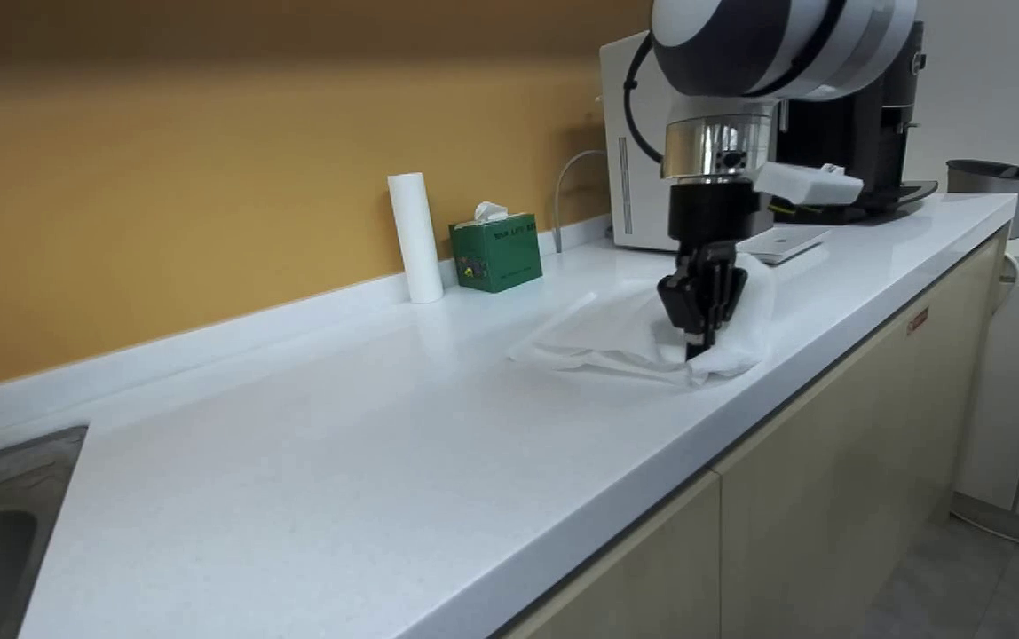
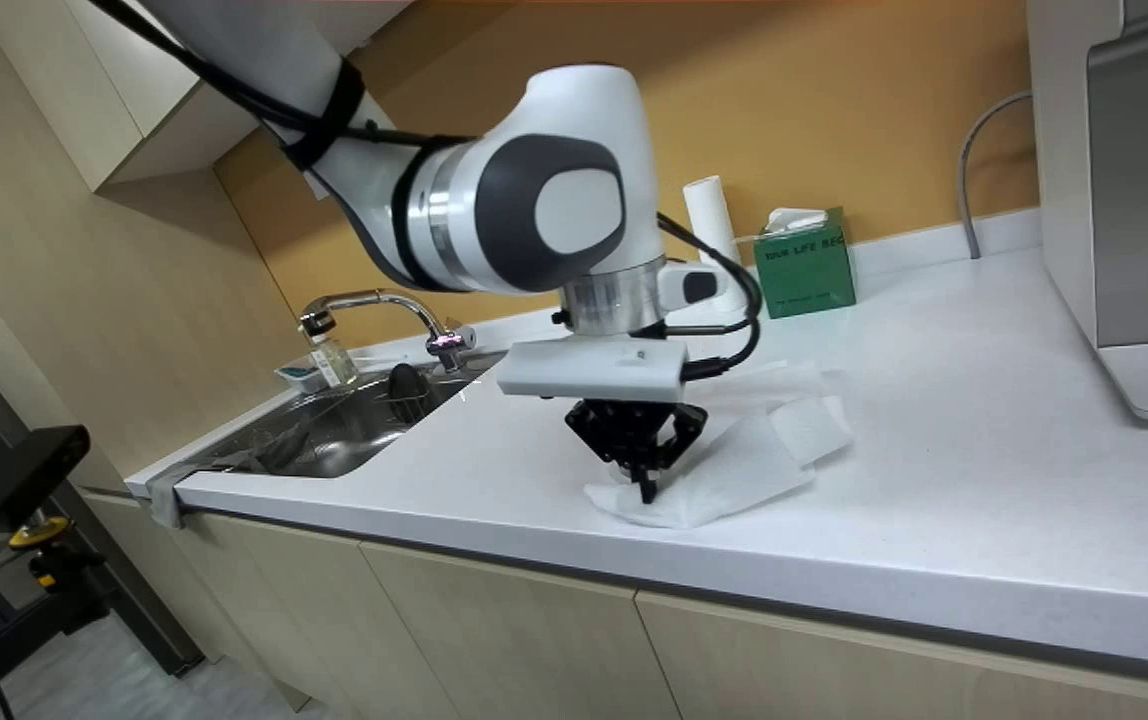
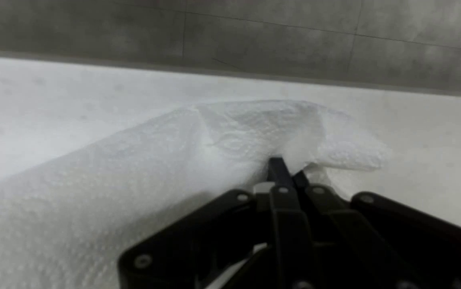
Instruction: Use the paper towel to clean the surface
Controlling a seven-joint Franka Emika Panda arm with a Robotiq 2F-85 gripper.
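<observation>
While the claw (image 3: 289, 172) is clamped on the paper towel (image 2: 734, 470), the loose part lies on the counter (image 1: 341, 444), beneath and beside the claw | could tear: thin paper, small pinch, excess downforce | could bunch: slack folding under a reversed stroke | could overrun if swept outward: counter's front edge (image 2: 784, 570) near the claw.

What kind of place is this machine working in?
Most likely a kitchen or pantry, though I can't tell whether at home or at work: a metal sink with a chrome tap is set into a long white counter.
</observation>
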